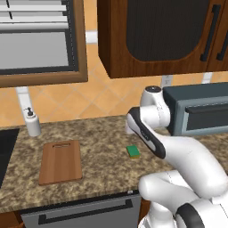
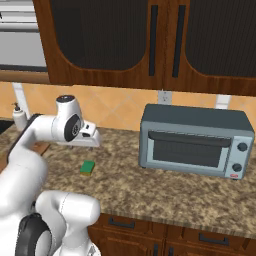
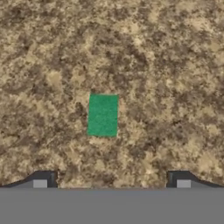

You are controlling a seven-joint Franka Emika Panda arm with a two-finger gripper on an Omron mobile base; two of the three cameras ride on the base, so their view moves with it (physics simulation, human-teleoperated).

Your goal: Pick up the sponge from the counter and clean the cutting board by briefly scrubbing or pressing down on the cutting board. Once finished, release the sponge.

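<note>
The sponge lies green side up on the speckled counter, alone, to the right of the cutting board. The board lies flat with its slot handle at the far end. In the hand view the sponge sits on the stone a little above and between the fingertips. My gripper hangs above the sponge, open, with its two fingertips set wide and nothing between them. In the right base view the hand hovers just above and behind the sponge.
A grey toaster oven stands on the counter to the right. A white soap dispenser stands by the wall behind the board. A dark surface borders the counter's left end. Wooden cabinets hang overhead.
</note>
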